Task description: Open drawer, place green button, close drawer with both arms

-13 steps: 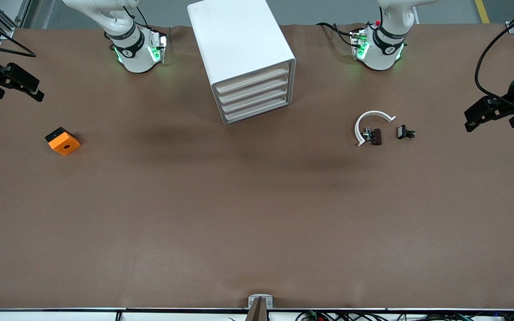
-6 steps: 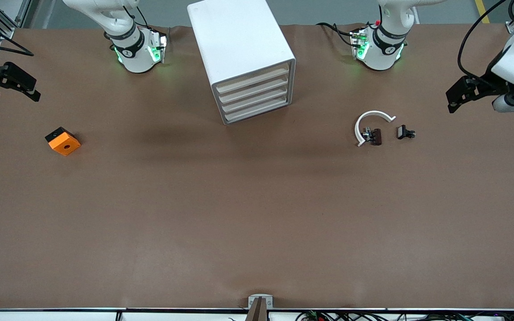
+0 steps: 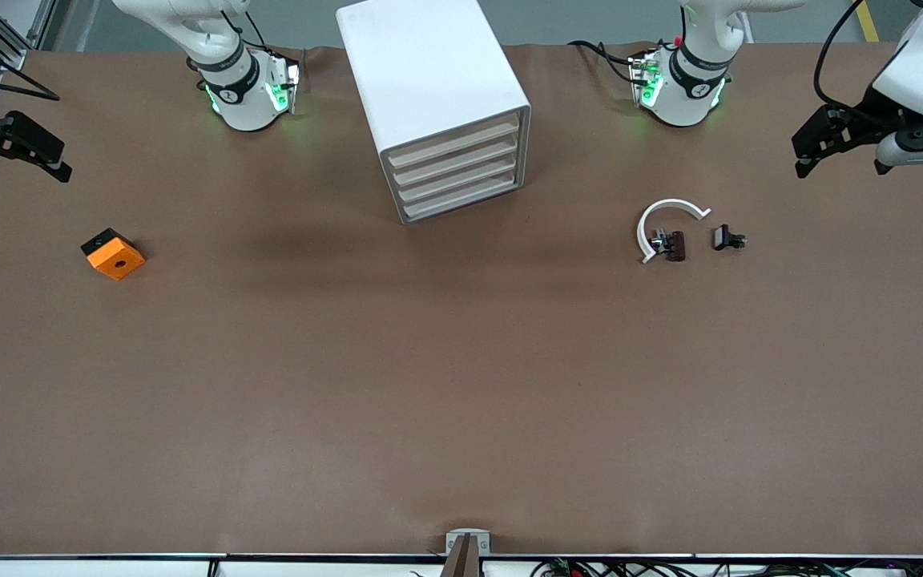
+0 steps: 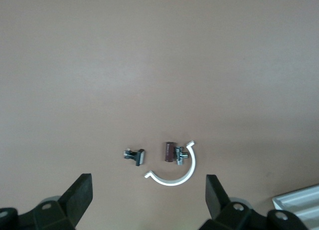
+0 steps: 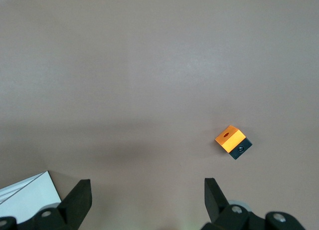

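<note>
Lowest in the front view, at about mid-height of the frame, an orange cube (image 3: 113, 253) was seen toward the right arm's end of the table. Toward the left arm's end, a white open ring (image 3: 664, 213) was seen with a small brown part (image 3: 675, 245) touching it and a black clip (image 3: 727, 238) just beside it. No green cap could be made out on any of these, so the button could not be placed with certainty. It was judged to lie among those small parts, which the left wrist view showed below the left gripper (image 3: 836, 156) and between its fingers. Farther up, in the upper middle of the frame, the white cabinet (image 3: 429, 72) was seen with all four drawers shut. The drawer (image 3: 461, 200) was the lowest of them, and its long axis ran across the frame, rising toward the left arm's end. The front was thus turned slightly toward the left arm, which was judged the better placed for the pull. The left gripper was held over the table's edge in the upper corner at its own end, well apart from the drawer, fully spread and empty. The right gripper (image 3: 29, 168) was held over the edge at its own end, likewise spread wide and holding nothing.
</note>
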Available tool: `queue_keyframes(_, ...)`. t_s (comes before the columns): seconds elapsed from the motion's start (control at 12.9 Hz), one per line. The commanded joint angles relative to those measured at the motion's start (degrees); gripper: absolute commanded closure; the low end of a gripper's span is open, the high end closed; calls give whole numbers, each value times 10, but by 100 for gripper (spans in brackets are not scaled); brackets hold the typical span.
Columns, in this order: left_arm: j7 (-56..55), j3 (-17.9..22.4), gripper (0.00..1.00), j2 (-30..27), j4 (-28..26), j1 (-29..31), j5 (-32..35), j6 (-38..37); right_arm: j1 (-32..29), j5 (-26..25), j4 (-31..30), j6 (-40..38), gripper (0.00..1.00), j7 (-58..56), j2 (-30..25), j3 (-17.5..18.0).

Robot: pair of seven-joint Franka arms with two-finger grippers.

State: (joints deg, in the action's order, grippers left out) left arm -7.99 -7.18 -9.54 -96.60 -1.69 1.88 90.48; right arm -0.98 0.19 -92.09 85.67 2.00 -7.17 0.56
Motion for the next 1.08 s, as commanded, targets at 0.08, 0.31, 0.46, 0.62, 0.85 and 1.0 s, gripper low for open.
queue_keyframes(0.08, 11, 9, 0, 9, 11, 1, -25, 0, -10, 2, -3, 4, 0, 3, -10, 5)
queue_keyframes(0.31, 9, 9, 0, 12, 16, 2, -22, -2, -10, 2, -3, 4, 0, 2, -10, 5)
queue_keyframes(0.46, 9, 9, 0, 18, 27, 4, -21, -23, -10, 2, -3, 3, 0, 2, -9, 5)
queue_keyframes(0.62, 8, 10, 0, 20, 38, 4, -25, -24, -10, 2, -3, 2, 0, 2, -9, 5)
queue_keyframes(0.85, 7, 10, 0, 30, 51, 4, -21, -33, -10, 2, -3, 1, 0, 2, -9, 5)
queue_keyframes(1.0, 8, 10, 0, 30, 51, 4, -20, -33, -10, 2, -3, 0, 0, 2, -9, 5)
